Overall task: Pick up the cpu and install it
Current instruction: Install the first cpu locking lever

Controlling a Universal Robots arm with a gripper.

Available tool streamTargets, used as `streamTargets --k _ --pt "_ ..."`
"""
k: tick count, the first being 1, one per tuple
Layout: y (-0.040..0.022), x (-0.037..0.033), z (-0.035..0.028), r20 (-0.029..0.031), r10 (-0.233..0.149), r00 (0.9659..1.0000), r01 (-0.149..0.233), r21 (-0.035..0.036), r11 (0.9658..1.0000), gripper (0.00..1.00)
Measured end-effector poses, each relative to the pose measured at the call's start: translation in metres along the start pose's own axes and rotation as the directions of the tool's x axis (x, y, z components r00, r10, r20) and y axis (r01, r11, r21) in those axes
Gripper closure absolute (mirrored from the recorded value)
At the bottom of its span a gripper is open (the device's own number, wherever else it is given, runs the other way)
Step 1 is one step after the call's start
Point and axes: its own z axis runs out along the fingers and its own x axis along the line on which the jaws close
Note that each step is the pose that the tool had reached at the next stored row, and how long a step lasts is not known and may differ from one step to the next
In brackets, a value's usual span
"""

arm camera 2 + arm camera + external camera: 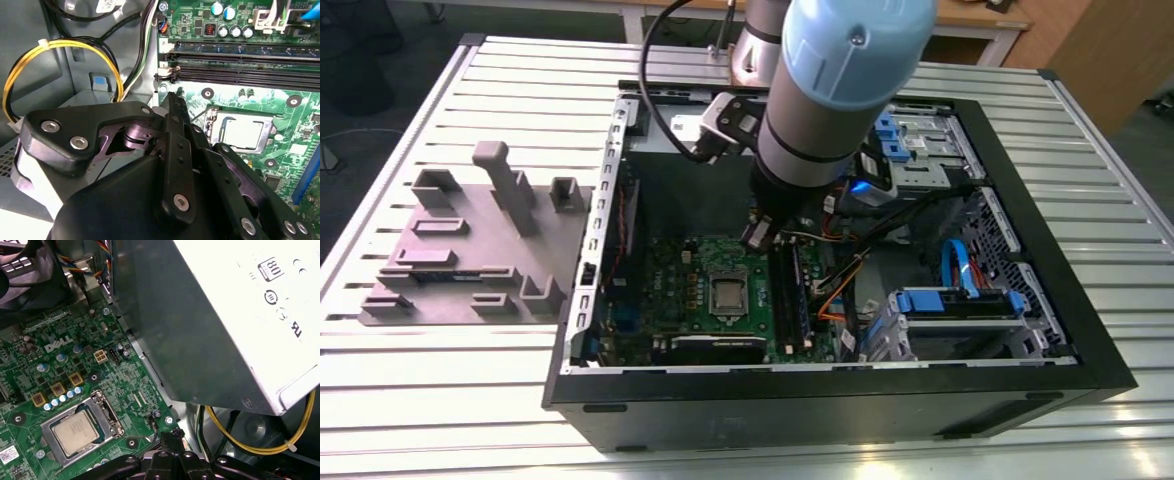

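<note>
1. We find the cpu (75, 432), a small flat square chip with a pale silver-grey metal top, already lying flat in the metal-framed socket (108, 410) on the green motherboard (75, 365). Both wrist views show it (245, 134), and in the exterior view it is the pale square (727, 294) mid-board.
2. The black two-finger gripper (172, 107) has its fingers pressed together, with no gap between them and nothing held. We see this best in the second wrist view.
3. The gripper hangs above the board inside the open black computer case (1067, 300). It sits off to one side of the socket, towards the large grey metal box with the white label (240, 315), and does not touch the chip.
4. In the exterior view the gripper (761, 235) is up-frame of the chip and slightly towards that view's right, close to the black memory slots (787, 290).
5. We judge the placing done. The chip looks square in the frame and not tilted, though we can't confirm from here that its edges are fully seated.
6. To do this step well, we keep any motion straight up and clear of the socket frame and the thin lever at its edge.
7. We also watch the yellow cable loop (60, 60) near the gripper body. It is a snag risk.
</note>
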Motion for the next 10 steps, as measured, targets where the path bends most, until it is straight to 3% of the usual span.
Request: streamTargets --k 4,5,6,10 --pt "0.0012 0.0006 -0.0007 -0.0125 0.0 0.9999 0.0 0.0071 1.0 0.9" --pt "0.0018 0.0008 -0.001 -0.0224 0.0 0.9997 0.0 0.0124 0.9999 0.9" --pt "0.0021 0.001 -0.0019 -0.0262 0.0 0.9997 0.0 0.0143 0.9999 0.9" --pt "0.0026 0.0027 -0.0046 -0.0298 0.0 0.9996 0.001 0.0165 0.9999 0.9"
